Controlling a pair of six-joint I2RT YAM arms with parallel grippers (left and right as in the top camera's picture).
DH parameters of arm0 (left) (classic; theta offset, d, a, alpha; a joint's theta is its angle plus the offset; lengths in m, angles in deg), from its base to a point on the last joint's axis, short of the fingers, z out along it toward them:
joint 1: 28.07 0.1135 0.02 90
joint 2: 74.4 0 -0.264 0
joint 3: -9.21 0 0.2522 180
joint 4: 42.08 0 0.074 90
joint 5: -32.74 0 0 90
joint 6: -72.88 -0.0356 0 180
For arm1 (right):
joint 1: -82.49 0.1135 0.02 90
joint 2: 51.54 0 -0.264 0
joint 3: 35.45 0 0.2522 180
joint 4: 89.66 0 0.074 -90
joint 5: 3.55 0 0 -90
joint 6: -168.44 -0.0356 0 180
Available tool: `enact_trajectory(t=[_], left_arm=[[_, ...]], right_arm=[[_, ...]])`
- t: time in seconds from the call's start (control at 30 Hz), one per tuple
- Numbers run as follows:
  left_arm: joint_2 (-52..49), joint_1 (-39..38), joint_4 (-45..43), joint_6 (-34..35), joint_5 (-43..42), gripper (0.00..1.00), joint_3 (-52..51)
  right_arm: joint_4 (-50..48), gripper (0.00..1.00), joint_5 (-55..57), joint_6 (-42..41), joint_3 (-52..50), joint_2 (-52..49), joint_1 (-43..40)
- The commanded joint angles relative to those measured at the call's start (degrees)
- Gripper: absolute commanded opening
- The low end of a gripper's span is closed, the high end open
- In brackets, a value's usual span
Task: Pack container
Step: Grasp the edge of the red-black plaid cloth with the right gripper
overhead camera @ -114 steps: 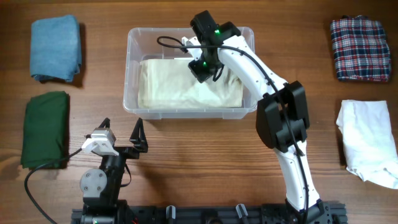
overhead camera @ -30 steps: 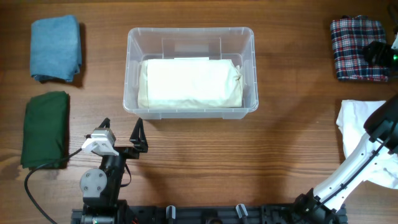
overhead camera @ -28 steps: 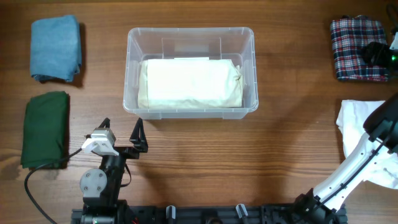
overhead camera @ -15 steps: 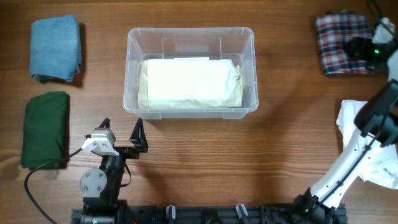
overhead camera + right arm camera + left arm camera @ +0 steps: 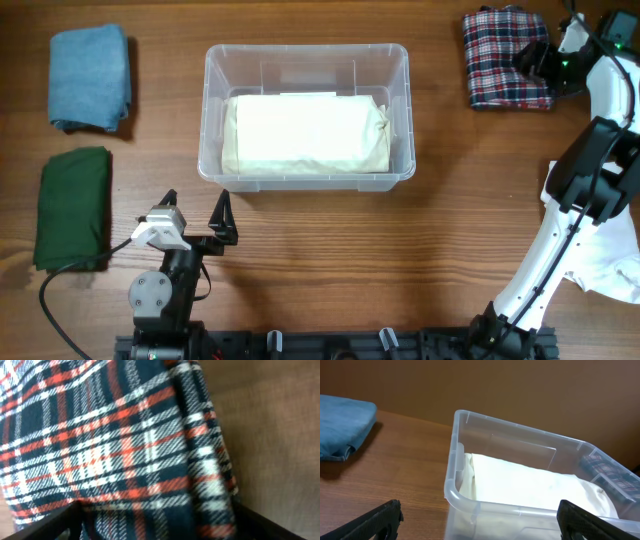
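You've one container (image 5: 306, 182) holding one cream cloth (image 5: 305, 132), four cloths (image 5: 90, 77) outside. Left gripper (image 5: 195, 205) spread wide; right gripper (image 5: 160, 522) pinches the plaid cloth (image 5: 498, 60)

Container (image 5: 306, 65): centre, toward the back.
Packed cloth (image 5: 305, 135): inside container.
Far-left cloth (image 5: 90, 77): left of container.
Near-left cloth (image 5: 73, 207): before far-left cloth.
Far-right cloth (image 5: 505, 58): right of container, apart.
Near-right cloth (image 5: 615, 255): before far-right cloth, seemingly well apart; partly hidden.
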Motion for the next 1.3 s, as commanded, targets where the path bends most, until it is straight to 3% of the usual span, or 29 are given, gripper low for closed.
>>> enact_trajectory(t=[0.0, 0.23, 0.57, 0.97, 1.27], left_arm=[[0.37, 0.44, 0.07, -0.31, -0.24, 1.00, -0.35], [0.37, 0.44, 0.07, -0.33, -0.24, 1.00, -0.35], [0.37, 0.44, 0.07, -0.31, -0.24, 1.00, -0.35], [0.37, 0.44, 0.07, -0.31, -0.24, 1.00, -0.35], [0.37, 0.44, 0.07, -0.31, -0.24, 1.00, -0.35]], right_arm=[[7.43, 0.92, 3.04, -13.60, -2.84, -3.54, 0.33], [15.28, 0.93, 9.44, -14.78, -2.84, -3.54, 0.35], [12.26, 0.96, 10.21, -16.17, -2.38, -2.49, -2.25], [7.02, 1.00, 10.01, -5.84, -2.23, 8.92, -2.40], [5.79, 1.00, 5.95, -1.22, -3.93, 8.48, -2.25]])
